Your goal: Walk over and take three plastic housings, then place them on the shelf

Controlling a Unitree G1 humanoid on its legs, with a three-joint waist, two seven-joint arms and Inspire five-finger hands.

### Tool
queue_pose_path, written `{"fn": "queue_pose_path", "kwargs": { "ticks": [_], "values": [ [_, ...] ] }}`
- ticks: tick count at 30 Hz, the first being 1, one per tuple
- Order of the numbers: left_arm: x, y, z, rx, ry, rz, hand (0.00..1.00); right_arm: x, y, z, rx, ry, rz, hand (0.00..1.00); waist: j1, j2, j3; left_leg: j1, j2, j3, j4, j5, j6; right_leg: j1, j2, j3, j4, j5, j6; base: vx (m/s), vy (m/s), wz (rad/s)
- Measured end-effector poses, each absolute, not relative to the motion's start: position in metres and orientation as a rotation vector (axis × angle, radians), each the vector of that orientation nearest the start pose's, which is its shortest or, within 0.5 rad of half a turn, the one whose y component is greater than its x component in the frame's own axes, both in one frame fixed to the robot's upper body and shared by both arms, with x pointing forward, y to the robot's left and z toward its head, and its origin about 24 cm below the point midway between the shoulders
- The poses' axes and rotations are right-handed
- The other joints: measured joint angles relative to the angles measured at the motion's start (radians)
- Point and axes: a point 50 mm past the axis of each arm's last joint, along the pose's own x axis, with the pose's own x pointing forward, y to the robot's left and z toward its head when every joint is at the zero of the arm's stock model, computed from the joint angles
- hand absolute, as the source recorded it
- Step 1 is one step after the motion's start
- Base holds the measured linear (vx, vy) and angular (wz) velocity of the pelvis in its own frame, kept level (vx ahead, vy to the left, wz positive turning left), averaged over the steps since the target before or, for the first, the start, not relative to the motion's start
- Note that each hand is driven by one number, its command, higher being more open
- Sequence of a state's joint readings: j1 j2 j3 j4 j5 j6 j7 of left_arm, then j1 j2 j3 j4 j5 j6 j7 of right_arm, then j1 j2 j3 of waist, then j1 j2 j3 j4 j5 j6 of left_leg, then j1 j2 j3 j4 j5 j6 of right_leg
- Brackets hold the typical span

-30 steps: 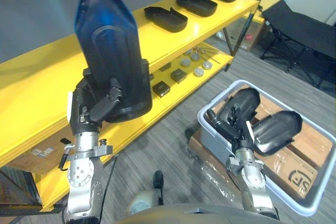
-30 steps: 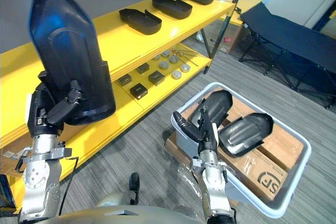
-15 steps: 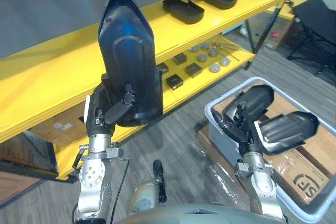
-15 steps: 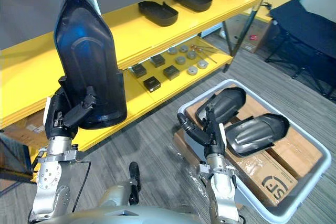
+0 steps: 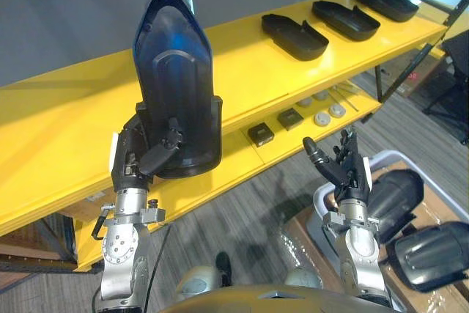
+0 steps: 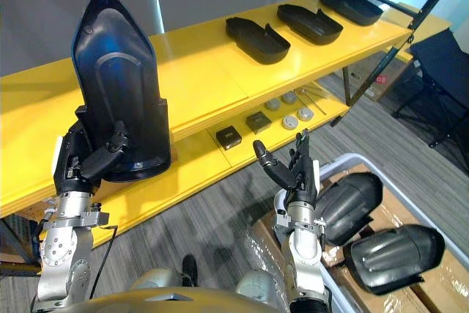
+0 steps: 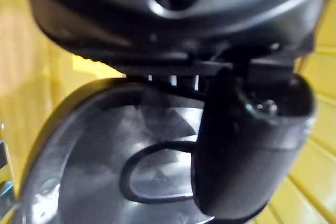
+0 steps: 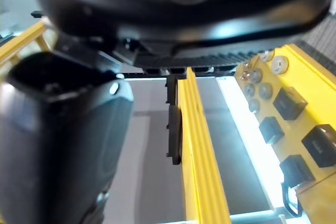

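One glossy black plastic housing (image 5: 176,93) stood nose-up in the left robot hand (image 5: 143,155); three more housings (image 5: 294,36) lay along the yellow shelf (image 5: 66,111).

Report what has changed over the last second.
The camera has swung toward the shelf, so the whole scene has shifted. The right hand, earlier over the two housings in the bin, now stands raised and open at the bin's shelf-side corner. Unchanged: the left hand still grips the held housing upright, the two housings lie in the bin, and three housings sit on the top shelf.
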State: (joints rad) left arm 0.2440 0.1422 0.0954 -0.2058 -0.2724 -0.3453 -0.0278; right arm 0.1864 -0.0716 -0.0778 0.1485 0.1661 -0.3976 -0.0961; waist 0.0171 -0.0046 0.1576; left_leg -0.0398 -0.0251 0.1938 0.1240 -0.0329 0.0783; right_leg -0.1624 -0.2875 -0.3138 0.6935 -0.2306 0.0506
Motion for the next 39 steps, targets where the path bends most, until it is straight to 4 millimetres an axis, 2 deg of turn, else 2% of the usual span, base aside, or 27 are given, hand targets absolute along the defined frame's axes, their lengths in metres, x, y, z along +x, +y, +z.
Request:
{"fn": "queue_pose_path", "kwargs": {
  "ticks": [1, 2, 4, 6, 7, 8, 9, 10, 12, 14, 16, 18, 20, 21, 22, 23, 24, 25, 26, 28, 30, 33, 38, 39],
  "values": [
    [0.202, 0.208, 0.079, -0.079, -0.355, 0.121, 0.00, 0.203, -0.206, 0.009, 0.064, -0.088, -0.269, 1.00, 0.000, 0.007, 0.005, 0.008, 0.013, -0.018, 0.005, -0.025, -0.006, -0.048, 0.048, 0.039, -0.106, 0.007, 0.003, 0.18, -0.091, 0.38],
    [0.205, 0.207, 0.082, -0.087, -0.366, 0.126, 0.00, 0.202, -0.208, 0.011, 0.062, -0.099, -0.275, 1.00, -0.012, 0.015, 0.010, 0.019, 0.026, -0.046, 0.026, -0.049, -0.012, -0.081, 0.090, 0.105, -0.196, 0.024, 0.027, 0.20, -0.119, 0.49],
    [0.208, 0.202, 0.083, -0.100, -0.373, 0.124, 0.00, 0.198, -0.212, 0.018, 0.059, -0.125, -0.282, 1.00, -0.033, 0.020, 0.015, 0.032, 0.033, -0.087, 0.069, -0.082, -0.027, -0.084, 0.121, 0.187, -0.283, 0.060, 0.049, 0.19, -0.142, 0.79],
    [0.208, 0.197, 0.082, -0.114, -0.365, 0.119, 0.00, 0.190, -0.213, 0.031, 0.045, -0.183, -0.277, 1.00, -0.050, 0.008, 0.011, 0.057, 0.029, -0.141, 0.128, -0.147, -0.059, -0.047, 0.125, 0.226, -0.312, 0.099, 0.044, 0.30, -0.254, 0.88],
    [0.207, 0.196, 0.082, -0.119, -0.368, 0.122, 0.00, 0.188, -0.211, 0.043, 0.038, -0.240, -0.258, 1.00, -0.048, -0.024, -0.009, 0.063, 0.019, -0.154, 0.163, -0.190, -0.079, -0.002, 0.111, 0.225, -0.346, 0.110, 0.027, 0.44, -0.444, 0.75],
    [0.206, 0.194, 0.084, -0.137, -0.376, 0.137, 0.00, 0.190, -0.210, 0.059, 0.022, -0.319, -0.225, 1.00, -0.045, -0.040, -0.022, 0.059, 0.046, -0.115, 0.215, -0.231, -0.111, 0.028, 0.102, 0.191, -0.366, 0.169, 0.038, 0.37, -0.389, 0.72],
    [0.205, 0.191, 0.082, -0.158, -0.370, 0.147, 0.00, 0.191, -0.212, 0.066, 0.005, -0.359, -0.210, 1.00, -0.047, -0.019, -0.025, 0.055, 0.079, -0.111, 0.240, -0.247, -0.117, 0.044, 0.120, 0.163, -0.364, 0.149, 0.016, 0.42, -0.415, 0.60],
    [0.203, 0.188, 0.079, -0.185, -0.359, 0.161, 0.00, 0.193, -0.213, 0.080, -0.019, -0.429, -0.178, 1.00, -0.037, 0.013, -0.039, 0.047, 0.128, -0.108, 0.261, -0.252, -0.137, 0.056, 0.151, 0.133, -0.366, 0.134, 0.003, 0.25, -0.200, 0.40],
    [0.200, 0.189, 0.076, -0.188, -0.342, 0.187, 0.00, 0.203, -0.213, 0.095, -0.036, -0.496, -0.134, 1.00, -0.034, 0.032, -0.045, 0.039, 0.166, -0.101, 0.295, -0.239, -0.141, 0.096, 0.183, 0.094, -0.393, 0.124, -0.016, 0.31, -0.244, 0.42],
    [0.200, 0.192, 0.076, -0.187, -0.344, 0.208, 0.00, 0.209, -0.216, 0.104, -0.027, -0.535, -0.106, 1.00, -0.020, 0.037, -0.043, 0.008, 0.186, -0.100, 0.371, -0.218, -0.140, 0.145, 0.199, 0.069, -0.441, 0.119, -0.029, 0.28, -0.197, 0.38],
    [0.199, 0.199, 0.077, -0.177, -0.350, 0.246, 0.00, 0.211, -0.224, 0.112, -0.030, -0.564, -0.102, 1.00, -0.011, 0.029, -0.040, -0.006, 0.197, -0.059, 0.385, -0.217, -0.138, 0.216, 0.172, 0.036, -0.500, 0.120, -0.033, 0.23, -0.080, 0.39],
    [0.201, 0.201, 0.080, -0.178, -0.364, 0.261, 0.00, 0.209, -0.234, 0.115, -0.016, -0.580, -0.139, 1.00, -0.026, 0.020, -0.036, -0.016, 0.218, 0.001, 0.310, -0.213, -0.139, 0.255, 0.136, 0.000, -0.526, 0.122, -0.030, 0.20, 0.041, 0.66],
    [0.205, 0.199, 0.084, -0.186, -0.388, 0.252, 0.00, 0.205, -0.248, 0.116, 0.021, -0.592, -0.195, 1.00, -0.028, 0.042, -0.042, -0.025, 0.249, 0.045, 0.213, -0.147, -0.149, 0.267, 0.116, -0.027, -0.524, 0.124, -0.026, 0.18, 0.159, 0.54],
    [0.207, 0.197, 0.086, -0.191, -0.401, 0.247, 0.00, 0.203, -0.254, 0.118, 0.035, -0.603, -0.220, 1.00, -0.031, 0.068, -0.050, -0.021, 0.264, 0.047, 0.135, -0.025, -0.150, 0.273, 0.115, -0.036, -0.519, 0.124, -0.022, 0.17, 0.285, 0.24],
    [0.207, 0.197, 0.088, -0.190, -0.412, 0.245, 0.00, 0.202, -0.257, 0.119, 0.037, -0.609, -0.245, 1.00, -0.037, 0.077, -0.056, 0.000, 0.251, 0.040, 0.083, -0.004, -0.203, 0.272, 0.106, -0.034, -0.509, 0.118, 0.004, 0.21, 0.340, 0.20],
    [0.208, 0.197, 0.090, -0.189, -0.417, 0.242, 0.00, 0.202, -0.257, 0.118, 0.043, -0.609, -0.252, 1.00, -0.044, 0.076, -0.056, 0.018, 0.234, 0.042, 0.049, -0.005, -0.204, 0.271, 0.089, -0.033, -0.501, 0.119, 0.009, 0.13, 0.243, 0.17],
    [0.209, 0.197, 0.092, -0.182, -0.426, 0.234, 0.00, 0.201, -0.256, 0.117, 0.050, -0.605, -0.257, 1.00, -0.050, 0.054, -0.045, 0.037, 0.201, 0.045, 0.009, 0.012, -0.188, 0.268, 0.061, -0.031, -0.495, 0.126, 0.021, 0.06, 0.267, 0.12],
    [0.211, 0.199, 0.095, -0.158, -0.435, 0.211, 0.00, 0.201, -0.255, 0.115, 0.072, -0.598, -0.260, 1.00, -0.050, 0.019, -0.036, 0.053, 0.165, 0.057, -0.031, 0.024, -0.175, 0.265, 0.031, -0.020, -0.505, 0.139, 0.041, 0.04, 0.250, 0.07],
    [0.211, 0.201, 0.095, -0.144, -0.432, 0.203, 0.00, 0.201, -0.253, 0.113, 0.091, -0.594, -0.256, 1.00, -0.049, 0.006, -0.037, 0.054, 0.154, 0.059, -0.037, 0.026, -0.172, 0.263, 0.022, -0.016, -0.509, 0.144, 0.049, 0.04, 0.255, -0.01],
    [0.211, 0.206, 0.095, -0.105, -0.406, 0.163, 0.00, 0.200, -0.245, 0.109, 0.157, -0.573, -0.256, 1.00, -0.050, -0.024, -0.043, 0.055, 0.138, 0.066, -0.046, 0.026, -0.170, 0.269, 0.011, -0.007, -0.535, 0.171, 0.087, 0.04, 0.126, 0.00],
    [0.212, 0.208, 0.094, -0.111, -0.389, 0.128, 0.00, 0.200, -0.241, 0.102, 0.171, -0.536, -0.239, 1.00, -0.049, -0.028, -0.046, 0.062, 0.139, 0.077, -0.062, 0.028, -0.167, 0.270, 0.015, -0.006, -0.551, 0.191, 0.087, 0.02, 0.074, -0.10],
    [0.214, 0.200, 0.094, -0.136, -0.353, 0.040, 0.00, 0.197, -0.235, 0.092, 0.142, -0.458, -0.222, 1.00, -0.054, -0.025, -0.046, 0.081, 0.139, 0.112, -0.089, 0.032, -0.165, 0.267, 0.021, 0.027, -0.583, 0.205, 0.089, -0.01, 0.025, -0.31],
    [0.227, 0.168, 0.088, -0.224, -0.240, -0.157, 0.00, 0.196, -0.233, 0.087, 0.151, -0.422, -0.216, 1.00, -0.086, -0.007, -0.056, 0.096, 0.140, 0.179, -0.141, 0.055, -0.170, 0.230, 0.037, 0.087, -0.616, 0.233, 0.092, -0.03, 0.017, -0.38],
    [0.231, 0.158, 0.085, -0.249, -0.199, -0.201, 0.00, 0.197, -0.230, 0.086, 0.155, -0.412, -0.202, 1.00, -0.102, -0.006, -0.057, 0.107, 0.140, 0.195, -0.156, 0.061, -0.171, 0.227, 0.040, 0.104, -0.623, 0.237, 0.094, -0.05, 0.012, -0.49]
  ]
}}
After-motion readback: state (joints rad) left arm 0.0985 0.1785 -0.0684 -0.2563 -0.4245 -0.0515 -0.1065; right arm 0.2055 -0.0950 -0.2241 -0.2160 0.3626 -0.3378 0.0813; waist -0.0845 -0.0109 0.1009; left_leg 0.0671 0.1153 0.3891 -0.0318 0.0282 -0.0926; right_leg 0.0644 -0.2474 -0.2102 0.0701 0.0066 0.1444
